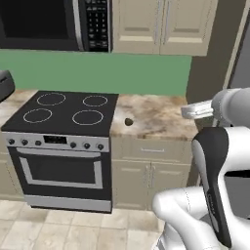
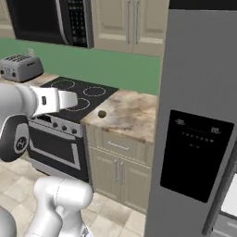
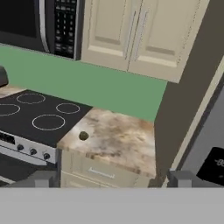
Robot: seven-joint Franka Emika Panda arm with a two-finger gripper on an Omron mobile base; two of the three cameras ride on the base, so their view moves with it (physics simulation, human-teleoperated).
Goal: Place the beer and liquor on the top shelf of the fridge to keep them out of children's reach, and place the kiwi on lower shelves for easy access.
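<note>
The kiwi [image 1: 129, 121] [image 2: 102, 113] [image 3: 83, 136] is a small olive-brown oval lying on the marbled counter [image 1: 156, 117], close to the stove's right edge. The grey fridge [image 2: 199, 92] [image 3: 209, 131] stands to the right of the counter, with a black display panel [image 2: 194, 155] on its door. My gripper [image 3: 113, 179] is open with nothing between its fingers. It hovers in front of the counter and well short of the kiwi. The white hand [image 1: 195, 110] [image 2: 65, 99] points toward the counter. The beer, the liquor and the fridge shelves are out of view.
A black stove [image 1: 66, 112] with an oven below sits left of the counter. A microwave [image 1: 53, 24] and beige wall cabinets [image 1: 161, 24] hang above. A toaster [image 2: 21, 67] stands at the far left. Base cabinets [image 2: 118, 162] sit under the counter.
</note>
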